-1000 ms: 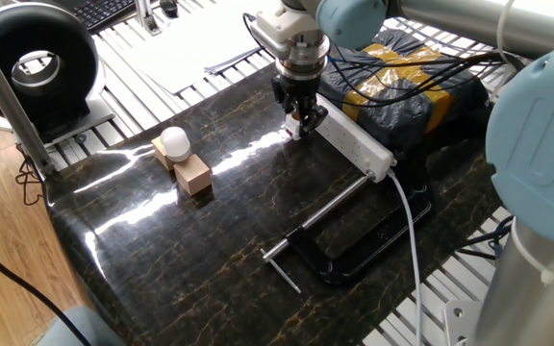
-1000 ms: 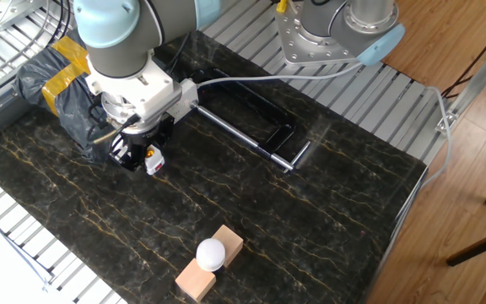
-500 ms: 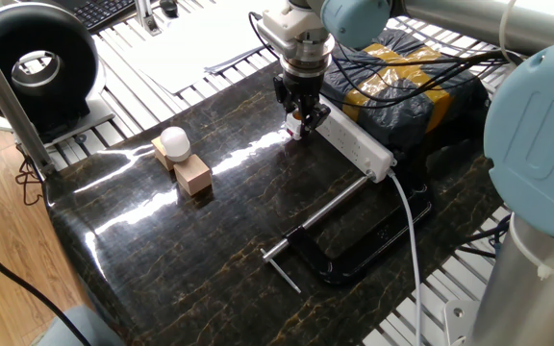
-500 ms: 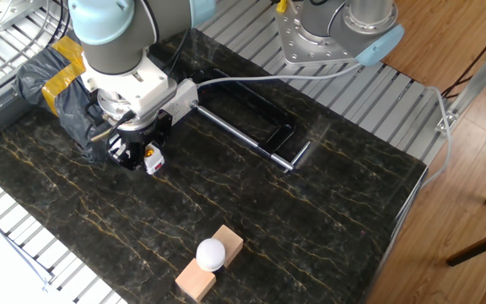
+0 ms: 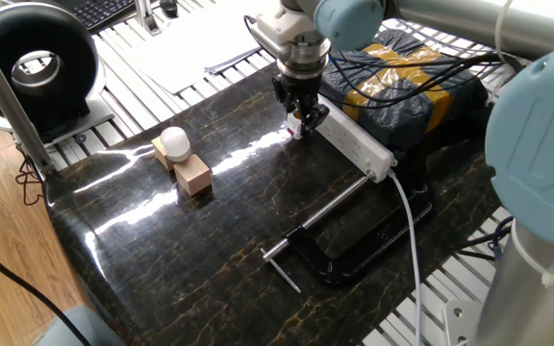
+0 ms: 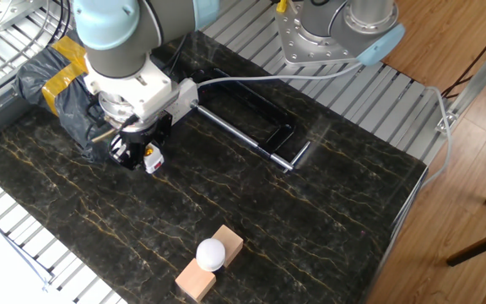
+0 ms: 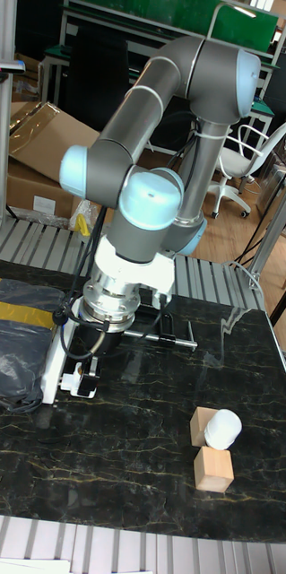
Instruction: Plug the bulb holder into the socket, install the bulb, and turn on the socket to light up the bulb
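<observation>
The socket (image 5: 354, 146) is a long white power strip lying along the slab's far edge, and it also shows as the socket (image 7: 51, 360) in the tall view. At its end sits the small white bulb holder (image 5: 297, 126) with an orange spot, seen too as the bulb holder (image 6: 151, 158) and the bulb holder (image 7: 78, 380). My gripper (image 5: 298, 113) stands right over it, and its black fingers look shut on the holder. The white bulb (image 5: 173, 142) rests on wooden blocks far from the gripper, the same bulb (image 6: 211, 253) and bulb (image 7: 221, 428) in the other views.
Two tan wooden cubes (image 5: 194, 175) sit under and beside the bulb. A black clamp (image 5: 344, 252) with a steel bar lies near the strip's cable end. A black bag with yellow tape (image 5: 412, 82) lies behind the strip. Metal slats surround the dark marble slab (image 5: 190, 259).
The gripper and wrist shifted only a few pixels at the strip's end. The bulb, blocks and clamp have not moved.
</observation>
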Robot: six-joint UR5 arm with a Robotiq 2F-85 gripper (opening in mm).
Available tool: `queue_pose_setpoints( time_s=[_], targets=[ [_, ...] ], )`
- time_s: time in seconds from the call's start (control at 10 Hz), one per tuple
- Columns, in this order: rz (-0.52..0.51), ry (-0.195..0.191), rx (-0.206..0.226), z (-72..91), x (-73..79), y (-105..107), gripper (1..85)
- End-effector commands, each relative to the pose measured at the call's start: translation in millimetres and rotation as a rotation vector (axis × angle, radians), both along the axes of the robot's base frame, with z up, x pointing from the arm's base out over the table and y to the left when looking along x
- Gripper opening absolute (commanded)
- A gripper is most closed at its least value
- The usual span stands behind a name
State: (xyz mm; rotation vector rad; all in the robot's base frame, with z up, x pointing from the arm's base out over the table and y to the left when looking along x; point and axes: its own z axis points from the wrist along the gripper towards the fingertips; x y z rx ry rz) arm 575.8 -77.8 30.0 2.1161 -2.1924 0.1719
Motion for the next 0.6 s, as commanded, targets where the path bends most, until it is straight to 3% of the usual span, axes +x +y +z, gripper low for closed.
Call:
queue_pose_setpoints(
  time_s=[0.0, 0.3, 0.4, 0.5],
  targets=[
    [-0.016, 0.005, 0.025, -6.5, 2.2, 1.3, 1.0],
    [-0.024, 0.016, -0.001, -7.1, -0.2, -8.8, 1.0],
    [-0.036, 0.004, -0.032, -4.4, -1.3, -8.8, 1.0],
    [-0.038, 0.028, 0.007, -10.9, -5.9, -3.1, 1.0]
  ],
)
